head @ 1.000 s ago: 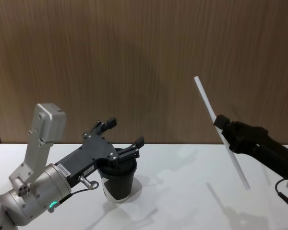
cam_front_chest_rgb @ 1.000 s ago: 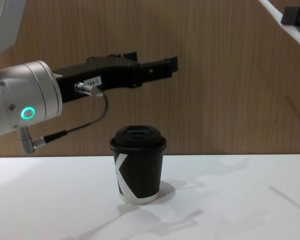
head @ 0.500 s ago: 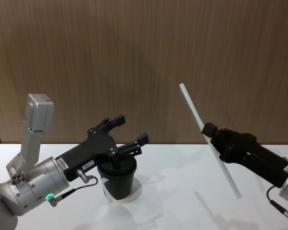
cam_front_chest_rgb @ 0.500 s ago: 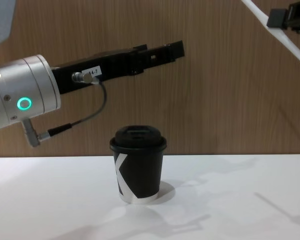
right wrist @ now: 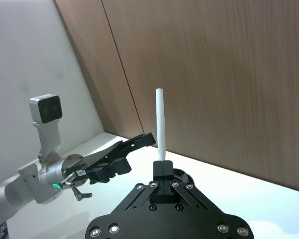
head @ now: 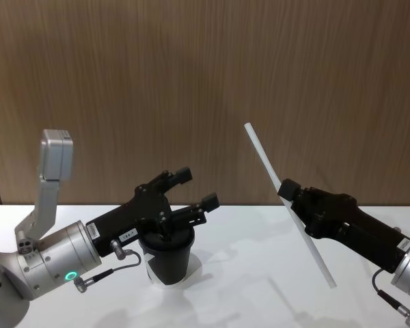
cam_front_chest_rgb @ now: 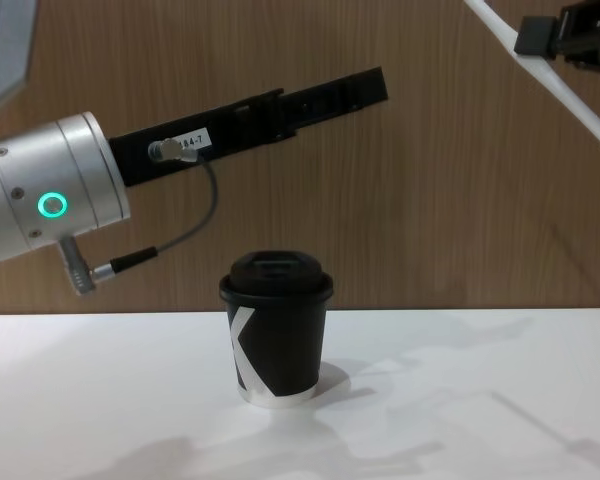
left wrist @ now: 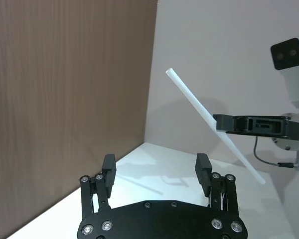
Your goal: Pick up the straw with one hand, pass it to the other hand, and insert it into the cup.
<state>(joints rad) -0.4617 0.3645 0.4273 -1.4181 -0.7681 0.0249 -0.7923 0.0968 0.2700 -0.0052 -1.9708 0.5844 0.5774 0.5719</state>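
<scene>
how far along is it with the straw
Done: the right gripper is shut on the straw, holding it tilted in the air. In hand: the left gripper, fingers open, is raised above the cup, apart from the straw. Left: the handoff and the insertion.

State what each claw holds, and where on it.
The right claw pinches the straw near its middle; the left claw is open, empty.

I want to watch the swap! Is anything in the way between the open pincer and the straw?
Nothing visible is. The left pincer hangs open above the cup, and the right pincer holds the straw off to the side, with just air between them.
</scene>
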